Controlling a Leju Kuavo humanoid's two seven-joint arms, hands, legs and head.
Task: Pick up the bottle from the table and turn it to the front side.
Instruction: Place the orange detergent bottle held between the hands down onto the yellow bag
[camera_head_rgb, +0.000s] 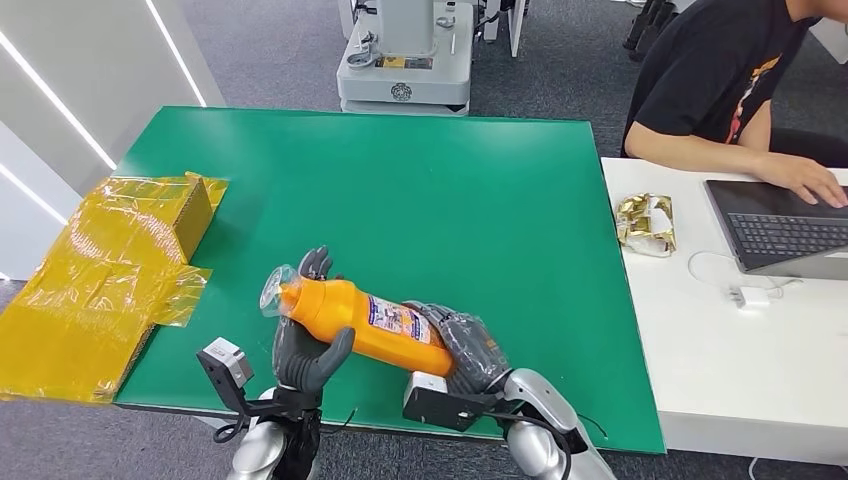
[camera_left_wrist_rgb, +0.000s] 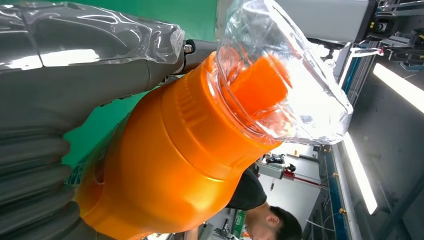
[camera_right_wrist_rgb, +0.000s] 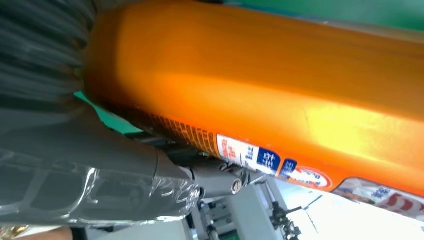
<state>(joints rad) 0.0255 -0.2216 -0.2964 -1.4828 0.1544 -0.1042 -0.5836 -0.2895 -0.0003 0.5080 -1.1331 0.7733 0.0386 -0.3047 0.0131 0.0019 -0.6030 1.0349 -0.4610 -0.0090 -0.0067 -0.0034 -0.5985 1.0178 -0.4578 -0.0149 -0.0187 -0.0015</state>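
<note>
Head view: orange bottle (camera_head_rgb: 362, 323) lying sideways above the near edge of the green table (camera_head_rgb: 430, 190), clear cap pointing left, printed label facing up; left hand (camera_head_rgb: 307, 345) cups the neck end, fingers spread open; right hand (camera_head_rgb: 468, 350) grips the base end, fingers closed over it. Yellow wrapped box (camera_head_rgb: 120, 250) at the table's left edge; person (camera_head_rgb: 730, 90) typing on a laptop (camera_head_rgb: 780, 225) at the adjoining white table (camera_head_rgb: 720, 350), gold wrapper (camera_head_rgb: 645, 222) beside it. Left wrist view: clear cap (camera_left_wrist_rgb: 287, 80) over orange spout, thumb (camera_left_wrist_rgb: 100, 55) pressed against the bottle's shoulder. Right wrist view: bottle body with label strip (camera_right_wrist_rgb: 260, 157), index finger lying beneath it.
</note>
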